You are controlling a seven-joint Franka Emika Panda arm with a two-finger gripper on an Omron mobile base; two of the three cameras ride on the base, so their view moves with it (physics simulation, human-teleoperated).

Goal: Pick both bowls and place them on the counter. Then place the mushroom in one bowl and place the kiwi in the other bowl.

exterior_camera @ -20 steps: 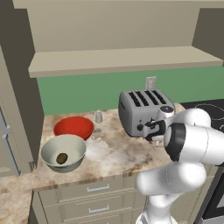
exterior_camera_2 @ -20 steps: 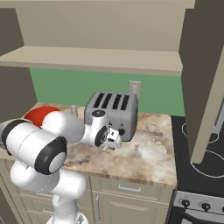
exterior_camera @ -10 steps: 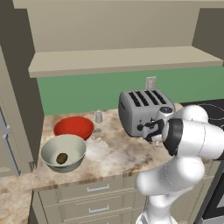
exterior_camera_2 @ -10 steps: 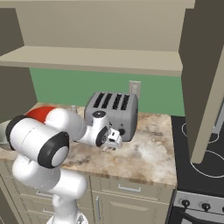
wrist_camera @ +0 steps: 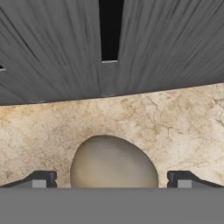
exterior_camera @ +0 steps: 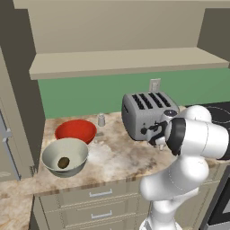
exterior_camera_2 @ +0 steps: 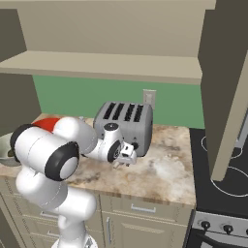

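Barely shifted, claw (wrist_camera: 111, 181) spread wide astride mushroom (wrist_camera: 113, 164), cap facing up.

grey toaster (exterior_camera: 146, 114), small shaker (exterior_camera: 101, 119) beside it

- On the counter (exterior_camera: 117, 157) the toaster (exterior_camera: 146, 114) stands at the back, by the wall
- My gripper (exterior_camera_2: 125, 160) hangs just before the toaster's front face
- In the hand view the mushroom (wrist_camera: 113, 164) lies on the counter between my open fingers (wrist_camera: 39, 179), before the toaster
- Both bowls sit on the counter well to the left of the toaster, one bowl (exterior_camera: 75, 131) behind, the other bowl (exterior_camera: 65, 156) in front, touching
- The kiwi (exterior_camera: 63, 162) lies in the front bowl
- A shaker (exterior_camera: 101, 119) stands between the rear bowl and the toaster
- A shelf (exterior_camera: 121, 63) runs above the counter
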